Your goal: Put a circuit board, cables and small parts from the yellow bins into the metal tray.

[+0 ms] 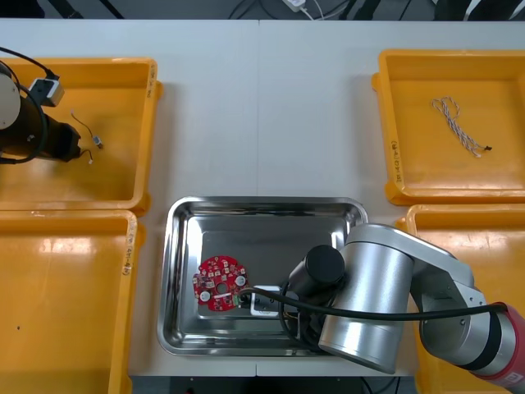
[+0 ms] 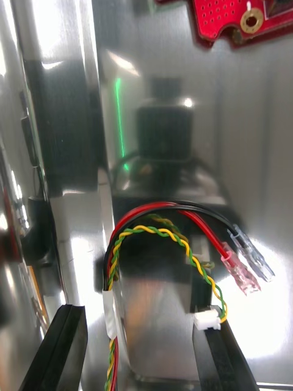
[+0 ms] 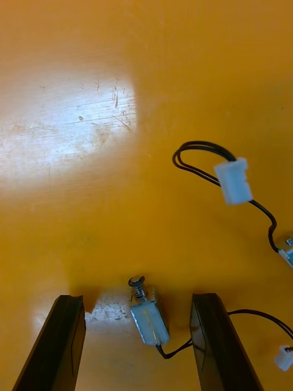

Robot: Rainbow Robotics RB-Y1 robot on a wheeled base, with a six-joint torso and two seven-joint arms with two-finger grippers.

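My right gripper (image 2: 140,357) stands open low over the metal tray (image 1: 184,238). A red and yellow cable (image 2: 165,235) with black strands and clear plugs lies on the tray floor between its fingers. The round red circuit board (image 1: 220,283) lies in the tray just beyond, its edge (image 2: 238,18) showing past the cable. My left gripper (image 3: 139,345) is open inside the far left yellow bin (image 1: 123,74). A small metal part (image 3: 148,314) on a black cable (image 3: 201,153) with a white plug sits on the bin floor between its fingers.
A twisted blue and white cable (image 1: 459,123) lies in the far right yellow bin (image 1: 394,107). The near left bin (image 1: 82,226) and the near right bin (image 1: 484,222) flank the tray. My right arm covers the tray's right half.
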